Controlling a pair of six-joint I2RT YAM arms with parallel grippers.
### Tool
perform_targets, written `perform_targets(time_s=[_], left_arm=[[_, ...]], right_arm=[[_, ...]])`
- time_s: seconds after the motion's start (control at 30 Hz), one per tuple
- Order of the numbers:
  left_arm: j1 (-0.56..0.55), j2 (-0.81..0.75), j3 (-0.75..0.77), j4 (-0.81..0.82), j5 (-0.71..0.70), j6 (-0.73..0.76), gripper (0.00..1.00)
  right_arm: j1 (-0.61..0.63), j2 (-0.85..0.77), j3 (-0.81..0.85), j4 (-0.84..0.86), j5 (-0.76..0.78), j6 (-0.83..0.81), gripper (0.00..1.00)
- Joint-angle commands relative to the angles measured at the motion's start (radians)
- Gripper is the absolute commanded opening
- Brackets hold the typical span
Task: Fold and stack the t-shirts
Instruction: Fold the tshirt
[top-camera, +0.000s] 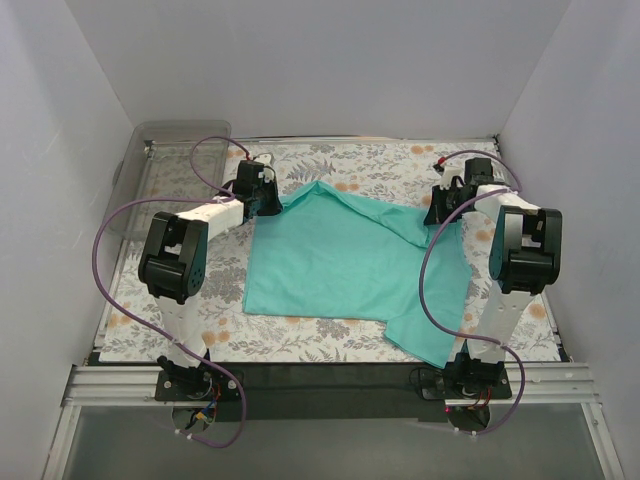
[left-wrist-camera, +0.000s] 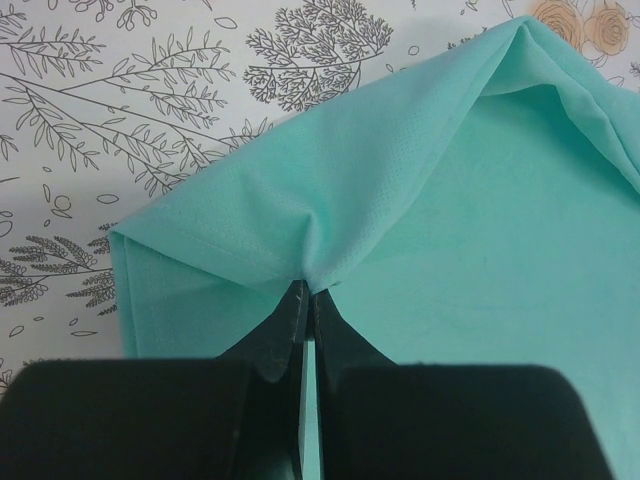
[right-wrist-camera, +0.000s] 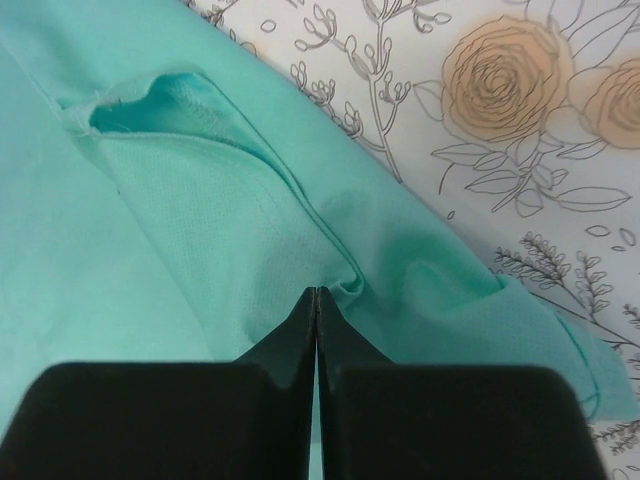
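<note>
One teal-green t-shirt (top-camera: 340, 260) lies partly folded on the floral tablecloth, a sleeve trailing toward the near right. My left gripper (top-camera: 265, 197) is at its far left corner. In the left wrist view the jaws (left-wrist-camera: 308, 288) are shut on a pinch of the t-shirt (left-wrist-camera: 480, 230), and the fabric rises in a tented ridge from the tips. My right gripper (top-camera: 441, 208) is at the shirt's far right edge. In the right wrist view it (right-wrist-camera: 317, 293) is shut, with the t-shirt (right-wrist-camera: 200, 220) puckered at its tips next to a hem seam.
A clear plastic bin (top-camera: 170, 170) stands at the far left corner, behind the left arm. The floral tablecloth (top-camera: 380, 160) covers the table between white walls. Purple cables loop from both arms.
</note>
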Motion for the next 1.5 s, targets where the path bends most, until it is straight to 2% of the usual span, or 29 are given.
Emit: perform_targets(time_s=[0.0, 0.4, 0.43, 0.53, 0.63, 1.03, 1.1, 1.2, 1.23, 1.3, 1.47], left_arm=[[0.014, -0.065, 0.009, 0.011, 0.013, 0.014, 0.0], [0.031, -0.069, 0.012, 0.014, 0.025, 0.005, 0.0], [0.033, -0.071, 0.015, 0.012, 0.028, 0.005, 0.0], [0.036, -0.068, 0.021, 0.012, 0.03, 0.007, 0.0], [0.037, -0.069, 0.026, 0.011, 0.033, 0.008, 0.0], [0.042, -0.063, 0.028, 0.011, 0.037, 0.008, 0.0], [0.042, -0.062, 0.031, 0.011, 0.042, 0.008, 0.0], [0.042, -0.06, 0.038, 0.011, 0.043, 0.01, 0.0], [0.042, -0.058, 0.04, 0.011, 0.043, 0.008, 0.0], [0.042, -0.058, 0.044, 0.009, 0.042, 0.008, 0.0], [0.045, -0.049, 0.063, 0.009, 0.028, 0.01, 0.0]], right_arm=[[0.0, -0.03, 0.067, 0.027, 0.023, 0.001, 0.01], [0.0, -0.116, 0.046, 0.048, 0.083, -0.009, 0.01], [0.0, -0.114, 0.042, 0.048, 0.082, -0.009, 0.13], [0.0, -0.097, 0.024, 0.047, 0.08, -0.008, 0.31], [0.0, -0.068, 0.019, 0.041, 0.076, -0.005, 0.34], [0.011, 0.012, 0.032, 0.012, 0.089, -0.009, 0.36], [0.011, 0.006, 0.029, 0.007, 0.091, -0.017, 0.35], [0.011, -0.004, 0.024, -0.001, 0.077, -0.019, 0.28], [0.011, -0.007, 0.022, -0.002, 0.068, -0.019, 0.15], [0.011, -0.02, 0.021, -0.004, 0.057, -0.016, 0.01], [0.008, -0.068, 0.07, -0.005, 0.057, -0.011, 0.01]])
